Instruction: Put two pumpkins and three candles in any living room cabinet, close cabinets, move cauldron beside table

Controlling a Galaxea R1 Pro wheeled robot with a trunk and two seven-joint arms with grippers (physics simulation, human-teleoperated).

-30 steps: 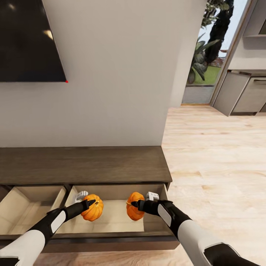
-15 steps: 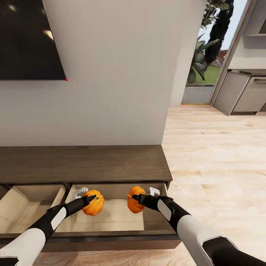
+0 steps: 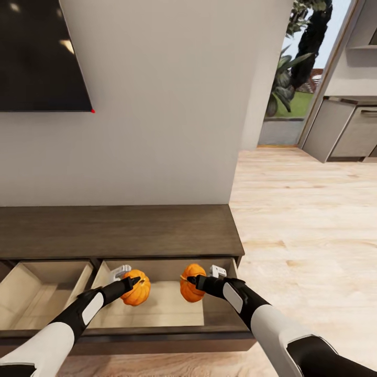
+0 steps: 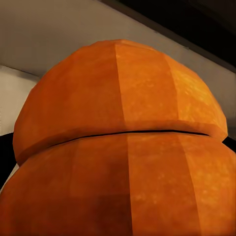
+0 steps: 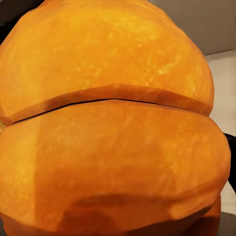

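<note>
Pumpkins, small, round, ribbed and orange, are hanging over the pale-lined open drawer (image 3: 157, 314) of the long dark brown wood cabinet (image 3: 120, 233): left gripper (image 3: 131, 283) is clamping one pumpkin (image 3: 136, 291), right gripper (image 3: 195, 280) the other pumpkin (image 3: 190, 283).

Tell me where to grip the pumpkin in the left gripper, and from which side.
Grip the left pumpkin across its round ribbed body at the widest part, from the robot's side, as the left gripper has it over the open drawer. The bulging sides give the fingers purchase.

Head high; wrists against pumpkins (image 3: 136, 288)
</note>
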